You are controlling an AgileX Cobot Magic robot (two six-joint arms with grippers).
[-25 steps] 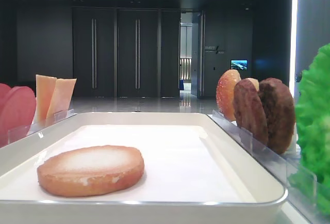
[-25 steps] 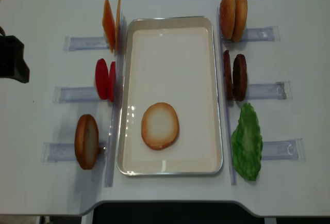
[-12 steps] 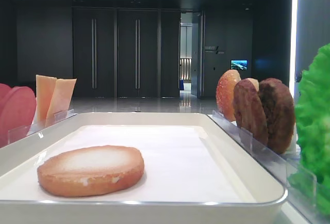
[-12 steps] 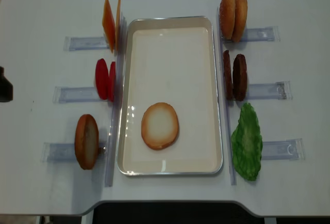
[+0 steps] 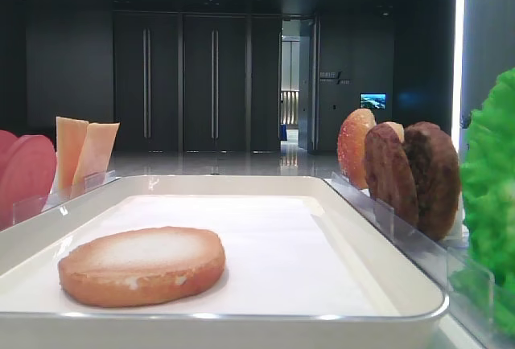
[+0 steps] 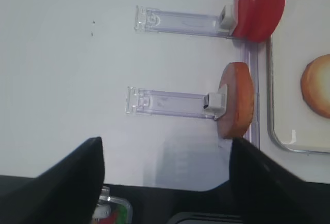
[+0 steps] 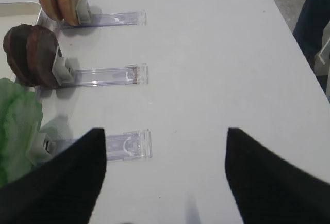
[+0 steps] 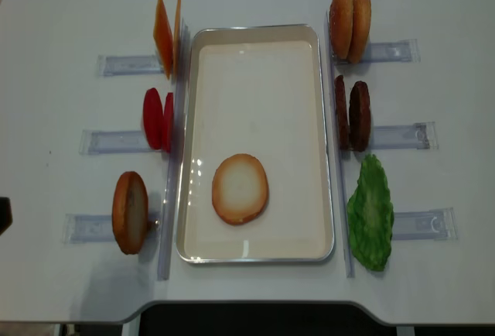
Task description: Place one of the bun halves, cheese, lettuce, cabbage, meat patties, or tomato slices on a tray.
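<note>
A bun half lies flat in the white tray, near its front. Another bun half stands upright in the front-left holder, and two more stand back right. Cheese, tomato slices, meat patties and lettuce flank the tray. My left gripper hangs open and empty over the table's front-left edge. The right gripper is open and empty over bare table right of the lettuce.
Clear plastic holder strips run outward from each food stack. The table's front edge lies under the left gripper, with a dark surface below it. Something dark blue stands beyond the table's right edge.
The left arm's dark gripper has slid along the left edge of the overhead view toward the table's front, leaving only a sliver in sight. Food and tray are unmoved.
</note>
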